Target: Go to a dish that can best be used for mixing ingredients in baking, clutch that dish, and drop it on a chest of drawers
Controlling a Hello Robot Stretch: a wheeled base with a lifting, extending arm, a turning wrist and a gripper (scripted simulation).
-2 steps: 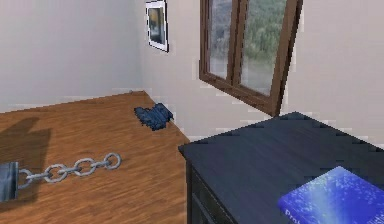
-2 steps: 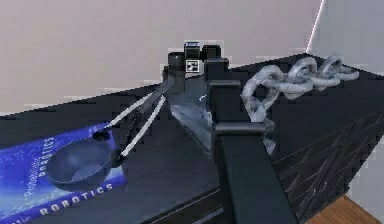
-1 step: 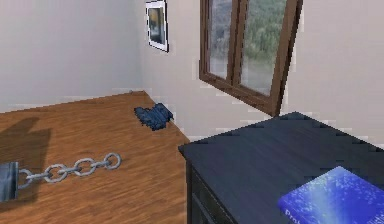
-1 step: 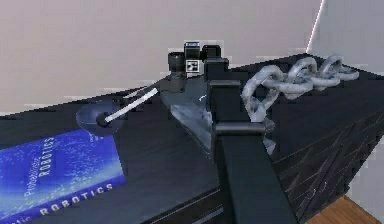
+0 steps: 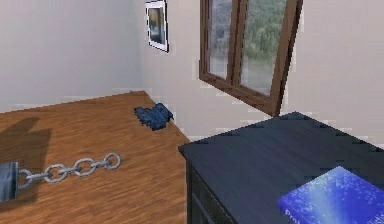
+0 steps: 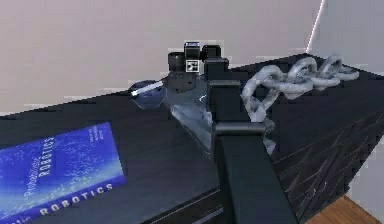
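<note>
Arm side view shows bluish bowl-like blob at gripper tip, by chest of drawers far edge; I can't tell if it's held, so letting go here prob. risks it rolling off the back.

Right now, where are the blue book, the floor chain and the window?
blue book (image 5: 335,195), forward view, middle of its cover.
floor chain (image 5: 72,169), forward view, a middle link.
window (image 5: 217,36), forward view, left glass pane.
</note>
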